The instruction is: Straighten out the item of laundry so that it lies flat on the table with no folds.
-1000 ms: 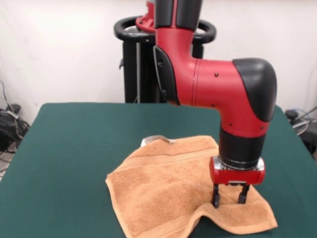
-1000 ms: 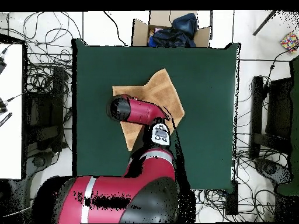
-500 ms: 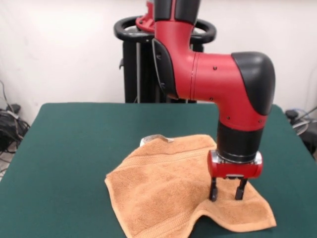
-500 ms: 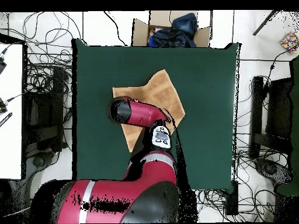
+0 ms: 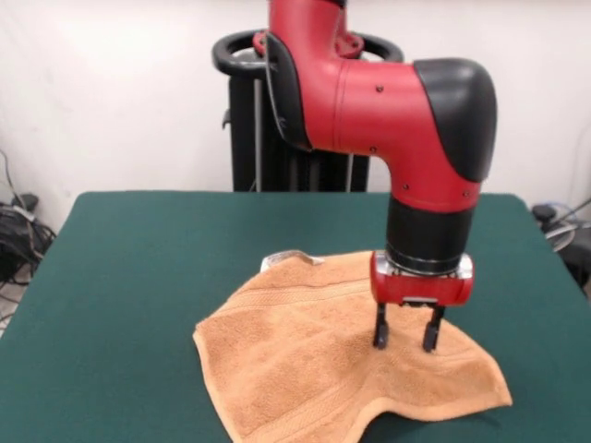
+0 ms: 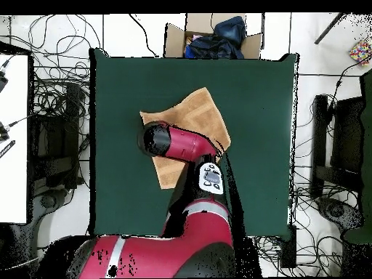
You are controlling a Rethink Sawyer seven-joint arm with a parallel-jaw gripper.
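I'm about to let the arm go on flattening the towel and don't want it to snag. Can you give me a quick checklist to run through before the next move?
1. Gripper open: ok, fingers apart.
2. Gripper over the towel: ok, tips at or just above the cloth; contact cannot tell.
3. Towel flat: not ok, its front edge is lifted in a wave.
4. Towel fully on the table: ok in the overhead view.
5. White tag at the far corner clear of the gripper: ok.

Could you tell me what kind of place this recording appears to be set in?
Most likely a robotics lab: a red arm works over a green table with a towel, and loose cables cover the tiled floor around it.
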